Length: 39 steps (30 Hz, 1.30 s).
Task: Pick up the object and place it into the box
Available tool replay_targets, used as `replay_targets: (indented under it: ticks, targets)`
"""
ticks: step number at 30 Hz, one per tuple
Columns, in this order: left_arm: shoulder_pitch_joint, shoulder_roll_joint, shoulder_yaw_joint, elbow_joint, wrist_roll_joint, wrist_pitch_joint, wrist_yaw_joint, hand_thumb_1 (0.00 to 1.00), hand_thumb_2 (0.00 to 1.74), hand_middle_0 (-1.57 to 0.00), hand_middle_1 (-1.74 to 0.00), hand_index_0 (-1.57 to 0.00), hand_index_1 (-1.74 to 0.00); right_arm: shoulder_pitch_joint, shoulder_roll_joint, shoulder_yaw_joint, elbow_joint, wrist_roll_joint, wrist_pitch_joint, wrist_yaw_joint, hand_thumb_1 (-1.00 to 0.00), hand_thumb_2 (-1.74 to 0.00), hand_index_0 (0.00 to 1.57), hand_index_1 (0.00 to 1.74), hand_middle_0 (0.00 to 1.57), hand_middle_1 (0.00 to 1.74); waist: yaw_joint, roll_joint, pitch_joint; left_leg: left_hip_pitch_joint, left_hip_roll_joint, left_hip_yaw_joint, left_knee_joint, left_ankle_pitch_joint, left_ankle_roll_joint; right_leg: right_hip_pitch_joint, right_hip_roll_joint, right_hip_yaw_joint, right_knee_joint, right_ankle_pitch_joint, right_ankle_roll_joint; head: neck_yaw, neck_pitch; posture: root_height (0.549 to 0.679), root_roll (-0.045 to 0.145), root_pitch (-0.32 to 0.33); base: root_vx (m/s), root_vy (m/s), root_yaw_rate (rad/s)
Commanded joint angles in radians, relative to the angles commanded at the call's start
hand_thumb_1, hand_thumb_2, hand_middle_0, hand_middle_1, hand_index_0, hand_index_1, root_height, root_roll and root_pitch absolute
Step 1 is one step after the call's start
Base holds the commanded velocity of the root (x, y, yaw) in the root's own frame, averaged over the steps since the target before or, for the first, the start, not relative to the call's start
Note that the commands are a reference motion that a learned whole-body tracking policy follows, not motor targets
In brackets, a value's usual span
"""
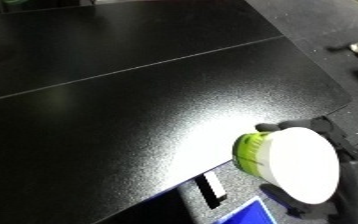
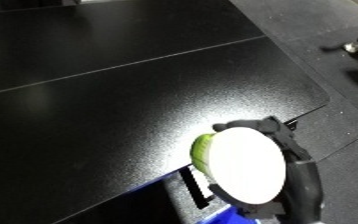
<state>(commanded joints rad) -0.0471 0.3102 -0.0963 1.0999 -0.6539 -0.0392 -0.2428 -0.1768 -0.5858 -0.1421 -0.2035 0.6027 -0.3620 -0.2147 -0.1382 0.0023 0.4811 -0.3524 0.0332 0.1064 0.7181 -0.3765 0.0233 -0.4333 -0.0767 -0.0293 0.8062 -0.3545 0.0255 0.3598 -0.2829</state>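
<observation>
The black table point(image 1: 113, 100) fills most of both views, a seam crossing it. At its lower right edge, the right hand point(image 2: 278, 137) has its black fingers curled round a green-sided container with a broad white face point(image 2: 242, 162), held just above the edge. No writing on it is readable, perhaps from glare.
</observation>
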Motion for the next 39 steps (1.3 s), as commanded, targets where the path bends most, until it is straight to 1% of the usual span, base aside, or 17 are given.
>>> replay_targets:
  ticks: [2, 5, 7, 9, 10, 12, 15, 16, 20, 22, 23, 24, 25, 27, 30, 35, 39]
  targets:
    - [0.01, -0.009, 0.01, -0.001, -0.006, -0.01, -0.001, 0.0, 0.0, 0.0, 0.0, 0.0, 0.0, 0.065, 0.016, -0.037, 0.003, 0.004, -0.045, -0.013, -0.75, -1.3, 1.18, 1.3, 1.18, 1.3, -0.018, 0.0, 0.001, 0.009, 0.005, 0.013, -0.008, -0.002, 0.001, 0.001, 0.0047, 0.008, -0.006, 0.001, 0.0018, -0.001, -0.01, 0.632, 0.039, -0.005, -0.031, 0.053, -0.236]
    - [0.026, -0.02, 0.025, 0.001, -0.015, -0.024, -0.004, 0.0, 0.0, 0.0, 0.0, 0.0, 0.0, 0.149, 0.04, -0.081, 0.036, 0.022, -0.083, -0.036, -0.75, -1.3, 1.18, 1.3, 1.18, 1.3, -0.045, -0.001, 0.003, 0.022, 0.012, 0.029, -0.019, -0.004, 0.0015, 0.003, 0.0115, 0.018, -0.018, 0.004, 0.0032, 0.002, -0.046, 0.633, 0.04, -0.002, -0.032, 0.047, -0.22]
    - [0.035, -0.026, 0.03, 0.006, -0.021, -0.034, -0.008, 0.0, 0.0, 0.0, 0.0, 0.0, 0.0, 0.192, 0.056, -0.099, 0.082, 0.041, -0.09, -0.052, -0.75, -1.3, 1.18, 1.3, 1.18, 1.3, -0.06, -0.003, 0.005, 0.029, 0.015, 0.038, -0.025, -0.005, 0.0018, 0.005, 0.016, 0.023, -0.026, 0.007, 0.0036, 0.013, -0.08, 0.634, 0.041, -0.001, -0.037, 0.032, -0.167]
    - [0.039, -0.03, 0.031, 0.012, -0.03, -0.042, -0.011, 0.0, 0.0, 0.0, 0.0, 0.0, 0.0, 0.226, 0.066, -0.109, 0.145, 0.059, -0.093, -0.058, -0.75, -1.3, 1.18, 1.3, 1.18, 1.3, -0.072, -0.005, 0.009, 0.038, 0.017, 0.045, -0.032, -0.005, 0.0019, 0.009, 0.0199, 0.028, -0.036, 0.011, 0.004, 0.03, -0.127, 0.635, 0.041, -0.001, -0.04, 0.028, -0.129]
    - [0.038, -0.031, 0.029, 0.016, -0.036, -0.046, -0.011, 0.0, 0.0, 0.0, 0.0, 0.0, 0.0, 0.239, 0.068, -0.111, 0.18, 0.074, -0.09, -0.053, -0.75, -1.3, 1.18, 1.3, 1.18, 1.3, -0.077, -0.005, 0.011, 0.043, 0.017, 0.048, -0.035, -0.005, 0.0018, 0.011, 0.0218, 0.03, -0.04, 0.013, 0.0041, 0.036, -0.146, 0.635, 0.042, -0.002, -0.033, 0.028, -0.112]
    - [0.035, -0.029, 0.024, 0.028, -0.048, -0.051, -0.014, 0.0, 0.0, 0.0, 0.0, 0.0, 0.0, 0.256, 0.068, -0.109, 0.253, 0.123, -0.077, -0.02, -0.75, -1.3, 1.18, 1.3, 1.18, 1.3, -0.085, -0.006, 0.015, 0.054, 0.016, 0.053, -0.042, -0.006, 0.0015, 0.018, 0.0242, 0.033, -0.049, 0.017, 0.004, 0.053, -0.187, 0.636, 0.042, -0.006, -0.016, 0.022, -0.096]
    - [0.026, -0.025, 0.015, 0.045, -0.061, -0.053, -0.017, 0.0, 0.0, 0.0, 0.0, 0.0, 0.0, 0.263, 0.071, -0.092, 0.375, 0.245, -0.026, 0.074, -0.75, -1.3, 1.18, 1.3, 1.18, 1.3, -0.089, -0.007, 0.019, 0.07, 0.014, 0.057, -0.049, -0.008, 0.0016, 0.031, 0.0261, 0.037, -0.06, 0.021, 0.003, 0.076, -0.233, 0.637, 0.043, -0.012, -0.001, 0.011, -0.073]
    - [0.021, -0.023, 0.011, 0.048, -0.062, -0.052, -0.015, 0.0, 0.0, 0.0, 0.0, 0.0, 0.0, 0.261, 0.072, -0.081, 0.418, 0.291, -0.003, 0.107, -0.75, -1.3, 1.18, 1.3, 1.18, 1.3, -0.088, -0.007, 0.019, 0.074, 0.013, 0.057, -0.052, -0.008, 0.0018, 0.035, 0.0259, 0.038, -0.065, 0.022, 0.0024, 0.092, -0.258, 0.638, 0.043, -0.014, -0.008, 0.0, -0.039]
    - [0.005, -0.015, -0.006, 0.057, -0.058, -0.044, -0.014, 0.0, 0.0, 0.0, 0.0, 0.0, 0.0, 0.242, 0.086, -0.034, 0.584, 0.453, 0.085, 0.209, -0.75, -1.3, 1.18, 1.3, 1.18, 1.3, -0.077, -0.002, 0.019, 0.087, 0.003, 0.051, -0.064, -0.006, 0.0019, 0.051, 0.0237, 0.037, -0.084, 0.029, 0.0006, 0.152, -0.313, 0.64, 0.045, -0.019, -0.009, -0.014, 0.01]
    - [-0.001, -0.009, -0.013, 0.063, -0.049, -0.04, -0.018, 0.0, 0.0, 0.0, 0.0, 0.0, 0.0, 0.229, 0.089, -0.011, 0.659, 0.507, 0.131, 0.251, -0.75, -1.3, 1.18, 1.3, 1.18, 1.3, -0.068, 0.003, 0.018, 0.092, -0.002, 0.045, -0.065, -0.007, 0.0013, 0.059, 0.021, 0.034, -0.087, 0.031, -0.0003, 0.189, -0.339, 0.641, 0.046, -0.024, -0.002, -0.028, 0.049]
    - [-0.003, -0.007, -0.016, 0.065, -0.044, -0.037, -0.021, 0.0, 0.0, 0.0, 0.0, 0.0, 0.0, 0.219, 0.088, 0.0, 0.696, 0.523, 0.16, 0.273, -0.75, -1.3, 1.18, 1.3, 1.18, 1.3, -0.064, 0.006, 0.017, 0.095, -0.004, 0.043, -0.064, -0.007, 0.0011, 0.063, 0.0193, 0.033, -0.088, 0.031, -0.001, 0.2, -0.346, 0.641, 0.046, -0.026, 0.004, -0.026, 0.048]
    - [-0.006, -0.003, -0.022, 0.068, -0.034, -0.031, -0.024, 0.0, 0.0, 0.0, 0.0, 0.0, 0.0, 0.195, 0.081, 0.026, 0.765, 0.539, 0.216, 0.306, -0.75, -1.3, 1.18, 1.3, 1.18, 1.3, -0.054, 0.013, 0.014, 0.1, -0.01, 0.037, -0.064, -0.008, 0.001, 0.07, 0.0172, 0.031, -0.089, 0.029, -0.0041, 0.24, -0.367, 0.641, 0.047, -0.031, 0.015, -0.023, 0.05]
    - [-0.007, -0.001, -0.026, 0.069, -0.03, -0.028, -0.026, 0.0, 0.0, 0.0, 0.0, 0.0, 0.0, 0.184, 0.077, 0.038, 0.794, 0.539, 0.24, 0.317, -0.75, -1.3, 1.18, 1.3, 1.18, 1.3, -0.049, 0.017, 0.011, 0.103, -0.013, 0.034, -0.064, -0.008, 0.0008, 0.074, 0.0162, 0.031, -0.089, 0.028, -0.0056, 0.26, -0.377, 0.641, 0.048, -0.034, 0.022, -0.018, 0.049]
    - [-0.007, 0.001, -0.031, 0.072, -0.021, -0.022, -0.029, 0.0, 0.0, 0.0, 0.0, 0.0, 0.0, 0.163, 0.068, 0.052, 0.841, 0.534, 0.266, 0.327, -0.65, -1.13, 1.02, 1.13, 1.02, 1.13, -0.039, 0.025, 0.006, 0.107, -0.018, 0.03, -0.066, -0.007, 0.0007, 0.079, 0.0151, 0.03, -0.088, 0.026, -0.0081, 0.283, -0.388, 0.641, 0.049, -0.037, 0.023, -0.014, 0.05]
    - [-0.005, 0.002, -0.04, 0.077, -0.012, -0.02, -0.038, 0.0, 0.0, 0.0, 0.0, 0.0, 0.0, 0.138, 0.06, 0.055, 0.898, 0.519, 0.277, 0.335, -0.5, -0.87, 0.79, 0.87, 0.79, 0.87, -0.028, 0.036, -0.002, 0.111, -0.023, 0.024, -0.068, -0.005, 0.0002, 0.084, 0.0122, 0.027, -0.085, 0.023, -0.0088, 0.308, -0.403, 0.641, 0.051, -0.041, 0.023, -0.007, 0.05]
    - [-0.004, 0.0, -0.047, 0.085, -0.005, -0.016, -0.05, 0.0, 0.0, 0.0, 0.0, 0.0, 0.0, 0.102, 0.05, 0.059, 0.975, 0.471, 0.261, 0.349, -0.25, -0.44, 0.39, 0.44, 0.39, 0.44, -0.018, 0.049, -0.011, 0.115, -0.033, 0.017, -0.074, 0.0, 0.0, 0.088, 0.0104, 0.025, -0.084, 0.022, -0.009, 0.326, -0.416, 0.642, 0.053, -0.043, 0.014, -0.001, 0.048]
    - [-0.004, 0.0, -0.053, 0.09, -0.004, -0.012, -0.055, 0.0, 0.0, 0.0, 0.0, 0.0, 0.0, 0.087, 0.044, 0.066, 0.988, 0.429, 0.246, 0.34, -0.05, -0.09, 0.08, 0.09, 0.08, 0.09, -0.013, 0.054, -0.016, 0.112, -0.037, 0.014, -0.074, 0.004, -0.0014, 0.086, 0.0107, 0.023, -0.082, 0.021, -0.0099, 0.333, -0.423, 0.642, 0.055, -0.042, 0.006, -0.007, 0.034]
